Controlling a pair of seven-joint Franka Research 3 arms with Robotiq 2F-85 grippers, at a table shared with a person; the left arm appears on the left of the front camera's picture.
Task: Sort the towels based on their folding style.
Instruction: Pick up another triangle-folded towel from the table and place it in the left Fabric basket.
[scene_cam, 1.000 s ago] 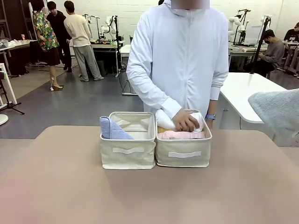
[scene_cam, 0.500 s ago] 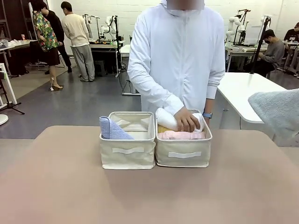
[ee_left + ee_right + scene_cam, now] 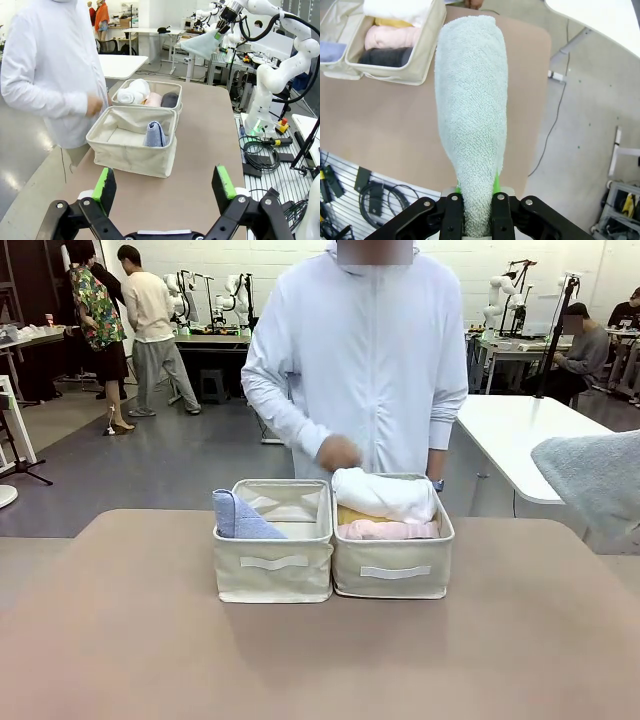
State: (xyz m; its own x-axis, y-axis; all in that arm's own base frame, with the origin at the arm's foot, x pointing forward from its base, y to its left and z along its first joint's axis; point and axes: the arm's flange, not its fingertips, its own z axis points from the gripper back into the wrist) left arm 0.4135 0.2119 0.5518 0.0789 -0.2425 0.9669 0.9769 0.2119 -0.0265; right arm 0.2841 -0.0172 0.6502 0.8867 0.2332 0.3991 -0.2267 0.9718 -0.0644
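Here we face a smooth, matte taupe table (image 3: 120, 640) with rounded corners. Over its near end our left gripper (image 3: 164, 182) hangs with its green-padded fingers spread wide and nothing between them. Up at our right, the right gripper (image 3: 476, 192) is clamped on the narrow end of the grey-green towel (image 3: 472, 100), a nubby terry cone that widens away from the fingers.

Further on, two boxy beige fabric baskets stand touching, side by side. The left basket (image 3: 273, 565) holds the light blue towel (image 3: 240, 518), a folded cone at its left end. The right basket (image 3: 392, 572) holds soft rolled cylinders: the dark grey towel (image 3: 385, 56) nearest us, then the pink towel (image 3: 388, 530) and the yellow towel (image 3: 352, 515), with the white towel (image 3: 385, 495) lying on top.

Behind them stands a person (image 3: 360, 360) in a white jacket, one hand (image 3: 338, 452) held up clear of the baskets. Beyond lie a grey floor and white worktables.
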